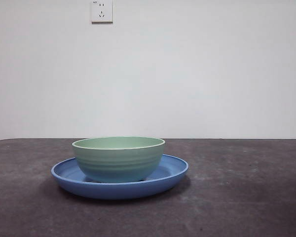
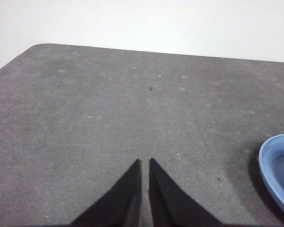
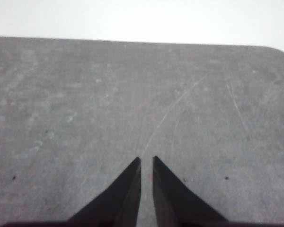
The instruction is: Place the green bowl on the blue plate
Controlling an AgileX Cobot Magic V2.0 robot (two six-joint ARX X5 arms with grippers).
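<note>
The green bowl [image 1: 119, 157] stands upright inside the blue plate [image 1: 64, 174], a little left of the middle of the front view. Neither arm shows in the front view. My left gripper [image 2: 145, 163] is shut and empty above bare table, with an edge of the blue plate [image 2: 277, 170] off to one side of it. My right gripper [image 3: 146, 161] is shut and empty above bare table, with neither bowl nor plate in its view.
The dark grey table [image 1: 237, 197] runs back to a white wall with a socket [image 1: 101, 11]. A rounded table corner shows in the left wrist view [image 2: 35, 47] and another in the right wrist view [image 3: 274, 49].
</note>
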